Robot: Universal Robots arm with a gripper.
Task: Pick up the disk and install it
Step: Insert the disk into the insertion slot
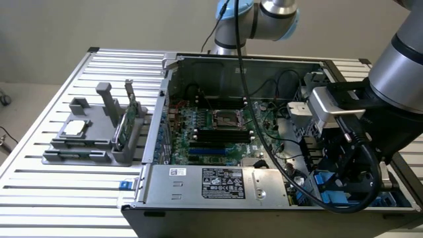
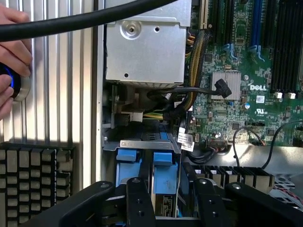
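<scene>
Wrist view: claw point(image 2: 173, 208) hangs over the drive bay point(image 2: 142, 143) at a corner of the open computer case point(image 1: 218, 74), astride the disk point(image 2: 165, 163). Disk stands on edge in the bay, just beside a second blue carrier point(image 2: 129, 161). Gripping or released: cannot tell. Disk likely stiff, dense, heavyish for its size and shock-sensitive. Its blue plastic frame probably flexes a little, and the smooth sides may slip. Best hold looks like squarely across the carrier's two side rails, off the flat faces.

We log an open computer case point(image 1: 218, 74) on a slatted table point(image 1: 39, 198): motherboard point(image 1: 191, 124) inside, power supply point(image 1: 218, 183) along its front wall, grey holder point(image 1: 86, 148) beside it with chip point(image 1: 74, 128) and green card point(image 1: 126, 126).
</scene>
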